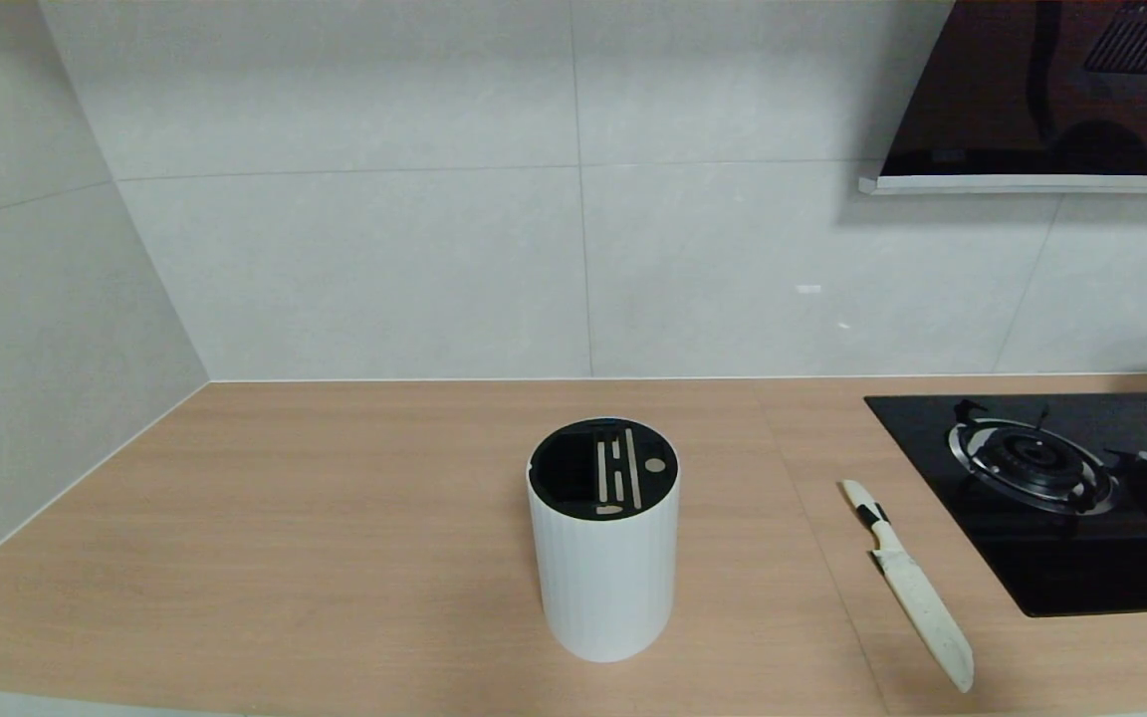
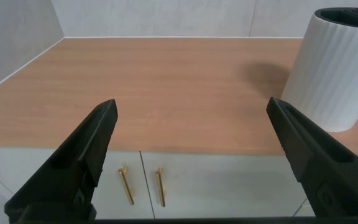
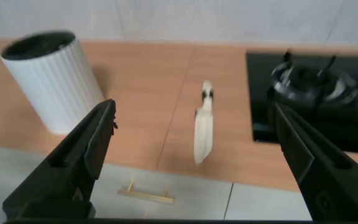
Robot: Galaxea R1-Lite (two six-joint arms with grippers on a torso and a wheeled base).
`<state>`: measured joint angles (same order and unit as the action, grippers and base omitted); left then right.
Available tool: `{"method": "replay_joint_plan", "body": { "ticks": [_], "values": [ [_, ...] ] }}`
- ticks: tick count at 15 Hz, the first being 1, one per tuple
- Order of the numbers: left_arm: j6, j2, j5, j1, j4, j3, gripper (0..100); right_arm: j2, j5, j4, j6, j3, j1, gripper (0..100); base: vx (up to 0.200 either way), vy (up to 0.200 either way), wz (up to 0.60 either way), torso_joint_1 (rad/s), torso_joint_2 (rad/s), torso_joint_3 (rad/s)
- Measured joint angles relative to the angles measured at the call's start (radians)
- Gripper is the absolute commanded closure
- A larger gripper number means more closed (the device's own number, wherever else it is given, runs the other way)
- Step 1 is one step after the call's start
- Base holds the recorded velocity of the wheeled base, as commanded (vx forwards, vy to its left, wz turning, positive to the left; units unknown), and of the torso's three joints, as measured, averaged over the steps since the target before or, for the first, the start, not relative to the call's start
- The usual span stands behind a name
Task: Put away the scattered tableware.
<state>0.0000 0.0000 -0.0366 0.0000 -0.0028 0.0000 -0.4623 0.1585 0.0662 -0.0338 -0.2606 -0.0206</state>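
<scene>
A white ribbed cylindrical holder with a black slotted top stands upright in the middle of the wooden counter. A cream speckled knife lies flat to its right, beside the stove, handle toward the wall. My left gripper is open in front of the counter's edge, with the holder ahead and off to one side. My right gripper is open too, held before the counter edge with the knife between its fingers' line of sight and the holder to one side.
A black gas hob with a burner occupies the counter's right end. A range hood hangs above it. Tiled walls close the back and left. Cabinet doors with gold handles sit below the counter edge.
</scene>
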Motion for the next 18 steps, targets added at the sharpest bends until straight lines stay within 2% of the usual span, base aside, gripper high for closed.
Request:
{"method": "replay_joint_plan", "body": {
  "ticks": [5,9,13,18],
  "values": [
    [-0.001,0.0,0.0,0.0,0.0,0.0,0,-0.485,-0.002,0.148,0.009,-0.137,-0.069,0,0.0,0.0,0.0,0.0,0.0,0.0],
    [-0.001,0.0,0.0,0.0,0.0,0.0,0,-0.809,-0.019,0.237,0.009,-0.259,-0.092,0,0.0,0.0,0.0,0.0,0.0,0.0],
    [-0.001,0.0,0.0,0.0,0.0,0.0,0,-1.059,-0.072,0.286,0.01,-0.347,-0.102,0,0.0,0.0,0.0,0.0,0.0,0.0],
    [-0.001,0.0,0.0,0.0,0.0,0.0,0,-1.362,-0.205,0.466,0.013,-0.371,-0.152,0,0.0,0.0,0.0,0.0,0.0,0.0]
  ]
}}
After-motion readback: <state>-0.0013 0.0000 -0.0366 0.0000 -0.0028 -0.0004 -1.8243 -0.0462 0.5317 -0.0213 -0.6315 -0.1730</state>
